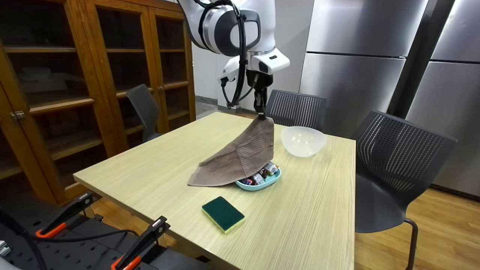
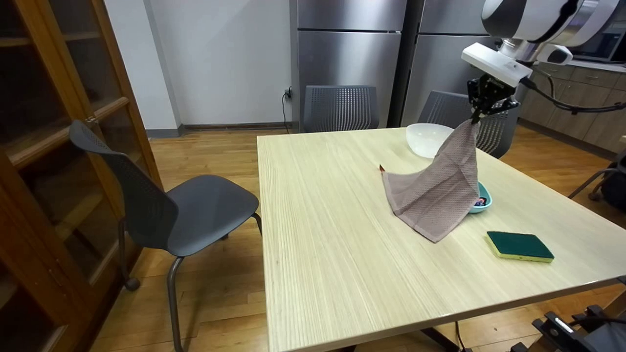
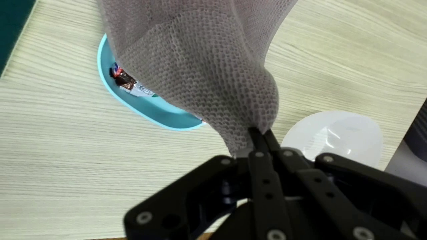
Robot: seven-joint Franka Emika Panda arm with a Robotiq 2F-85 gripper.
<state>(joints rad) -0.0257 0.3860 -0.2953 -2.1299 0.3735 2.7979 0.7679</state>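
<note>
Cloth (image 1: 243,153), brown-grey and waffle-textured, hangs over the table (image 1: 311,217) from the gripper (image 3: 262,133). The 2 fingers (image 3: 262,173) are clenched together on its top end, with the fabric pinched at their tips. From there it slopes down in folds to the table top, or very near it. It hides part of a blue tray (image 3: 168,116) in all 3 views; whether it touches the tray, I cannot tell. In the tray's uncovered part lie wrapped sweets (image 3: 125,80), dark and silvery. At the cloth's edge, in an exterior view, a small reddish tip (image 2: 382,168) pokes out, too little of it to name.

Near the tray, but apart from it, a sponge (image 1: 223,213) lies flat, green side up and yellow below. The tray lies between the sponge and a white bowl (image 1: 303,140), which stands near the table's edge. The white arm (image 1: 225,33) reaches down over the table. 3 grey chairs (image 1: 408,165) stand around the table in both exterior views, with steel fridges (image 1: 356,82) behind and a wooden cabinet (image 1: 83,45) along 1 side. 2 clamps (image 1: 144,240) with orange ends show near the table.
</note>
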